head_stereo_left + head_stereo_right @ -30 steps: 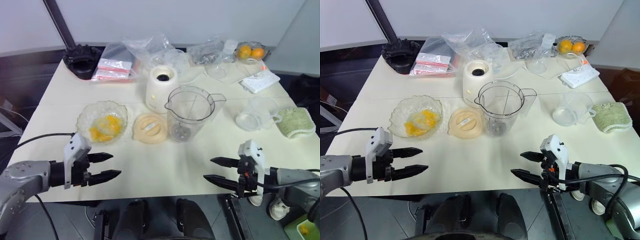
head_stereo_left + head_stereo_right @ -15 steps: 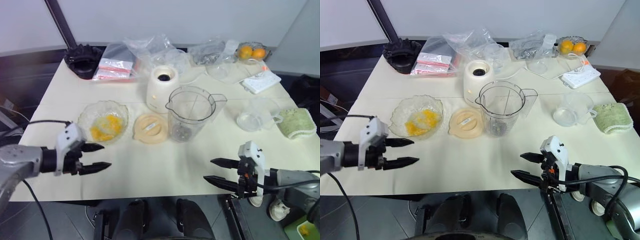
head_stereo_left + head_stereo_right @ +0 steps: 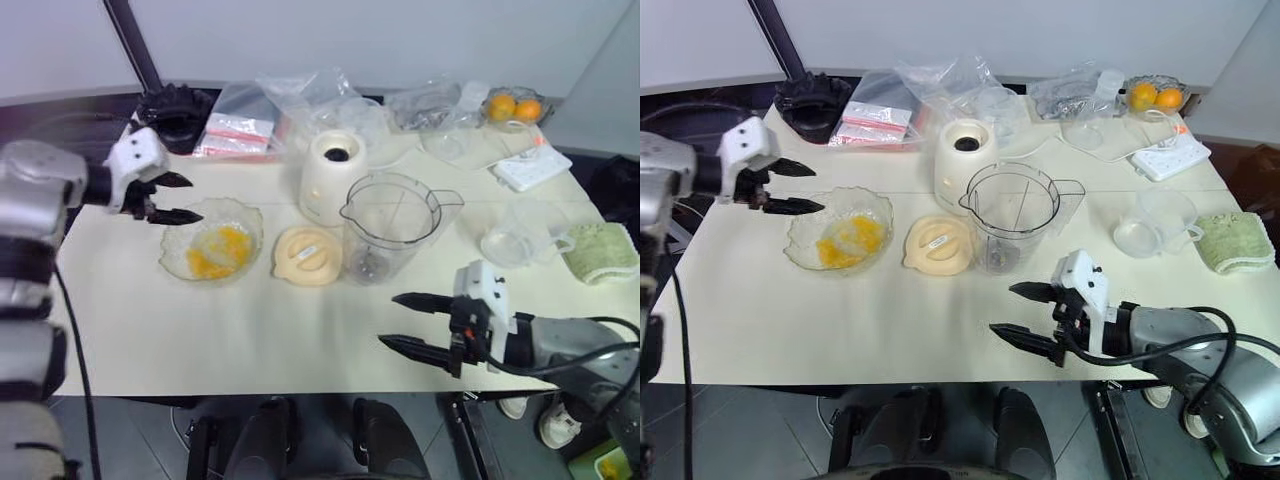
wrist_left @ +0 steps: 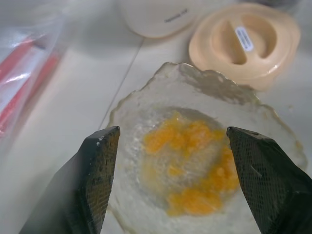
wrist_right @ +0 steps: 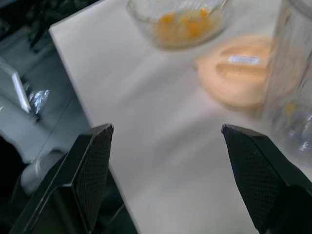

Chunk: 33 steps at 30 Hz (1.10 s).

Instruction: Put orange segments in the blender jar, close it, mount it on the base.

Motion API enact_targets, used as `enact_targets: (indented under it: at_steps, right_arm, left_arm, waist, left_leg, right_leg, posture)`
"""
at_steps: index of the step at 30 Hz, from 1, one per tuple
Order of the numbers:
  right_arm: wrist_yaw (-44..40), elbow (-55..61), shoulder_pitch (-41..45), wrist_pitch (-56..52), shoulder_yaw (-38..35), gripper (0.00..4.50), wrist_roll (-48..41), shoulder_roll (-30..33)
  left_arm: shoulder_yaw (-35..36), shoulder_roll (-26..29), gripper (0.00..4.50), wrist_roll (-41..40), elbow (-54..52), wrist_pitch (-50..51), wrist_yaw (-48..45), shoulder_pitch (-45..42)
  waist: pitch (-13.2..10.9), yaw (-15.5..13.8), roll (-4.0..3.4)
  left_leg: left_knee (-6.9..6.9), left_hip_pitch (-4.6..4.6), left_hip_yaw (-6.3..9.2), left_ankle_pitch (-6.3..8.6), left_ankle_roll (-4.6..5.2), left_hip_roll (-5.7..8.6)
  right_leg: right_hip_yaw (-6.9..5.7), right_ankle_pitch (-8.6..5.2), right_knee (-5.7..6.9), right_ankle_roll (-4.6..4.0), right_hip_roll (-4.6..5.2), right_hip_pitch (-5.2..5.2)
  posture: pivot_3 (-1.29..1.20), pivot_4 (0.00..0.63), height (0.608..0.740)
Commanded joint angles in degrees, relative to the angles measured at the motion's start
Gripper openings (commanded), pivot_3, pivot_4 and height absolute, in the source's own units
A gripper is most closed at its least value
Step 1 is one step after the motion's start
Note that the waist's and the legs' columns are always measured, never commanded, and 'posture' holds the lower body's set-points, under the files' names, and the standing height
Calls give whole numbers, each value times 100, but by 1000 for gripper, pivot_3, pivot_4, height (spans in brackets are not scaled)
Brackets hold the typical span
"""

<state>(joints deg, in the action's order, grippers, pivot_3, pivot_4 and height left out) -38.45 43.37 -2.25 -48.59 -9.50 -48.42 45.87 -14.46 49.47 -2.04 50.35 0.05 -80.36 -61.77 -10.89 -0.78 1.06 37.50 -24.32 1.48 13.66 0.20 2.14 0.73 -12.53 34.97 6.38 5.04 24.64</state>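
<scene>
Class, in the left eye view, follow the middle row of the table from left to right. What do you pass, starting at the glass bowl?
Scalloped glass bowl holding the orange segments → cream lid → blender jar → clear measuring cup → green cloth.

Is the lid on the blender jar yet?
No. The blender jar is open on top; the lid lies flat on the table beside it.

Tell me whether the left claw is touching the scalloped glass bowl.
Apart. In the left wrist view the open left claw hangs above the scalloped glass bowl, with the orange segments framed untouched between its fingers.
</scene>
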Motion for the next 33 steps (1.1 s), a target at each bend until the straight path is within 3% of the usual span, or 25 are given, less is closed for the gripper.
enact_targets:
  at_steps: [1, 14, 26, 33]
  right_arm:
    - [388, 587, -95, -100, 73, 3716, -182, -78]
    - [1697, 1585, -546, -213, 229, 3716, -1051, -233]
    - [2609, 1406, 62, -274, 349, 3716, -1925, 41]
    - [2741, 1254, 61, -218, 366, 3716, -1878, 94]
  left_arm:
    - [-140, -325, 3657, 407, 1061, -552, -469, -632]
    - [-832, -984, 3657, 1865, 2352, -1643, -826, -1088]
    - [-910, -1503, 3657, 2495, 2651, -1655, 120, -789]
    - [-1094, -1538, 3657, 2908, 2725, -1668, 331, -755]
  waist:
    - [-2, 6, 4]
    - [-1, -10, 18]
    - [-1, 9, 21]
    - [1, -6, 23]
  left_leg:
    - [5, -2, 0, 3, 5, 1]
    - [72, -9, 4, 19, 31, -3]
    - [72, -9, 3, 19, 32, -3]
    - [73, -11, 3, 19, 32, 0]
  right_leg:
    - [0, 1, 6, 3, 1, 1]
    - [0, 8, 24, 19, 3, -15]
    - [2, 17, 25, 34, 5, -13]
    - [2, 24, 26, 46, 4, -13]
  posture:
    - [0, 150, 740]
    - [0, 150, 740]
    - [0, 150, 740]
    - [0, 150, 740]
